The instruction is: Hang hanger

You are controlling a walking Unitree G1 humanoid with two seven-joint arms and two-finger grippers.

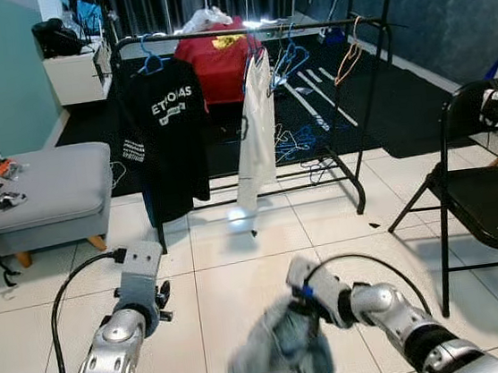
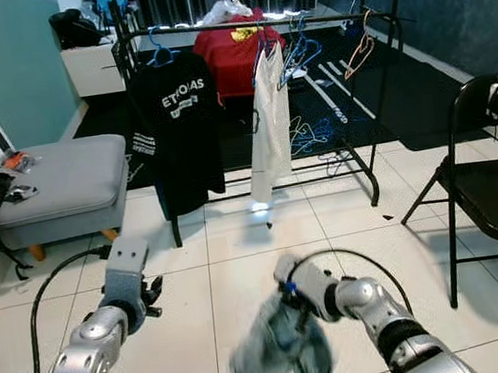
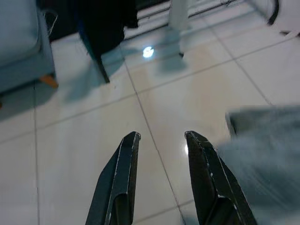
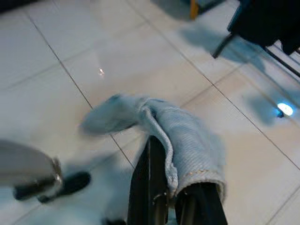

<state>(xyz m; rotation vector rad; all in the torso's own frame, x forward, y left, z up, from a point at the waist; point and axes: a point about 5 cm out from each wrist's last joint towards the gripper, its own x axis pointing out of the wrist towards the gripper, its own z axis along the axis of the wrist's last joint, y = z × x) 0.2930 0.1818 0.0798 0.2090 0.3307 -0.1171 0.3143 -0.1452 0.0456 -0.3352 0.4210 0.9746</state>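
Before clothes rack [image 1: 249, 30], white tiled floor [image 1: 239, 260]

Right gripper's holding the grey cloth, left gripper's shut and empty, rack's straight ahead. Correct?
Not quite: the left gripper is empty but open; the left wrist view shows its fingers apart over bare tile. The rest holds: the right gripper is shut on the grey cloth, and the rack stands ahead.

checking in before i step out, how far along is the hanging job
Early stage. In hand: the right gripper is shut on a grey-blue garment that dangles above the tiled floor. The left gripper is open and holds nothing. Already on the clothes rack: a black t-shirt and a white garment. Left: crossing the floor to the rack and hanging the garment on it.
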